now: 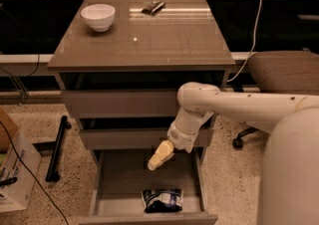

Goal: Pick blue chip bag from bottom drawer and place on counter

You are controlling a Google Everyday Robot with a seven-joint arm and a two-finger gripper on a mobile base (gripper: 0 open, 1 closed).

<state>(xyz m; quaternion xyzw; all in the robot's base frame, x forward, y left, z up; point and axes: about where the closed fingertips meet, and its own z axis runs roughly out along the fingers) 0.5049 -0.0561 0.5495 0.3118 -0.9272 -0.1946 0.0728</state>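
The blue chip bag (pixel 162 200) lies on the grey floor of the open bottom drawer (pixel 119 179), near its front panel. My gripper (pixel 159 156) hangs from the white arm over the drawer's middle, pointing down and left, a short way above and behind the bag, apart from it. The glossy counter (pixel 164 35) tops the cabinet above.
A white bowl (pixel 97 16) stands at the counter's back left and a small flat dark item (pixel 152 7) at its back middle. The two upper drawers are closed. An office chair (pixel 284 72) is to the right, a cardboard box (pixel 12 164) on the floor to the left.
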